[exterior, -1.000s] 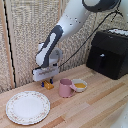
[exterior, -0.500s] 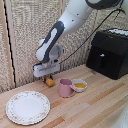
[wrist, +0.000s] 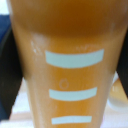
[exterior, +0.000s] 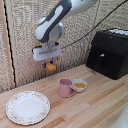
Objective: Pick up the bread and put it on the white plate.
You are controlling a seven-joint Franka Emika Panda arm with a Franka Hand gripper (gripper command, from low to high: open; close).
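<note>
- We take this for a mock kitchen corner: a pale wooden tabletop (exterior: 95,102) backed by a woven reed screen (exterior: 80,47).
- On it we see a black air fryer (exterior: 108,52), pink mug (exterior: 65,88), small bowl (exterior: 79,85) and white plate (exterior: 27,107).

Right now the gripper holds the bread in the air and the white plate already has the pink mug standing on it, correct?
Not quite. The gripper does hold the bread aloft, but the exterior view shows the pink mug standing on the table, beside the white plate, not on it.

The bread (wrist: 70,65) overfills the blurred wrist view, cut off at its edges, hiding the scene beneath.
</note>
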